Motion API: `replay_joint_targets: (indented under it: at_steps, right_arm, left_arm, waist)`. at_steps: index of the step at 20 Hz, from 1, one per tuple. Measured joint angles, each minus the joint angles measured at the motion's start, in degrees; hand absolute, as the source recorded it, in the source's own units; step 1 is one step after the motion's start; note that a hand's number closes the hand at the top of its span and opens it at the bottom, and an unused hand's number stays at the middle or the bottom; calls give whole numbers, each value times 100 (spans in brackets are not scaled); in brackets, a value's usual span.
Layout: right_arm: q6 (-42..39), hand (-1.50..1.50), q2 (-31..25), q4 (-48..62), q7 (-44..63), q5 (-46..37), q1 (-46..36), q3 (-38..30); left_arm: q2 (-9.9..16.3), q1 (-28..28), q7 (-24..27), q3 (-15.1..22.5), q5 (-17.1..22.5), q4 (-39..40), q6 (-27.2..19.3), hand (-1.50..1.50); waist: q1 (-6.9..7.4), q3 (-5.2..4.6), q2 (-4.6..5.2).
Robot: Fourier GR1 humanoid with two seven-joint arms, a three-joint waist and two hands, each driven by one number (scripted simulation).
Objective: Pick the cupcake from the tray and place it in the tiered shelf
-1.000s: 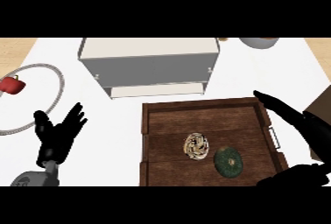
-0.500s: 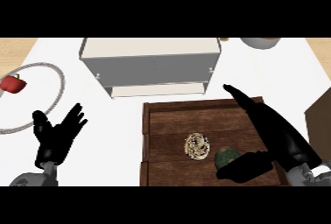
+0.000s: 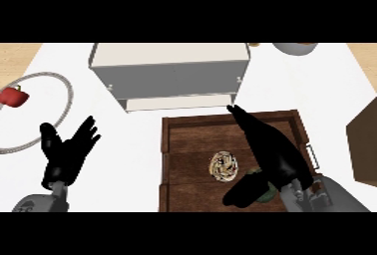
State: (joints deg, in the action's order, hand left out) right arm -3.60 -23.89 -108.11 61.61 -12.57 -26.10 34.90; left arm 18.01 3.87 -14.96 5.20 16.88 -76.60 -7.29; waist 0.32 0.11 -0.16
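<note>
The cupcake, a small cream-and-brown swirled round (image 3: 225,166), lies untouched mid-tray. Within the last second the right hand (image 3: 273,154) has been swung over the dark wooden tray (image 3: 193,149), fingers straight and holding nothing, covering a green item (image 3: 258,172); a grasp appears imminent. The white tiered shelf (image 3: 173,69) stands just beyond the tray's far rim, with room between. The left hand (image 3: 68,152) rests open.

Cupcake (image 3: 225,166) – pale, swirled top – upright on the brown tray (image 3: 188,159), below the white tiered shelf (image 3: 173,69)
</note>
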Motion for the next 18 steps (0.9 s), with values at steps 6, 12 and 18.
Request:
replay_joint_targets:
  at_steps: [6,12,18]
  right_arm:
    - [-21,-150,305,156,132,-611,183,239]
    - [-57,-150,557,328,58,-1203,499,333]
    - [-115,-150,1048,957,-99,-1704,520,235]
  left_arm:
    - [-93,-145,213,-25,-105,5,81,0]
    - [-96,-148,113,-155,-134,-67,134,0]
    - [-123,-133,-5,-254,-192,-83,238,0]
  waist:
    - [-21,11,-9]
    - [-26,5,-5]
    - [-15,0,5]
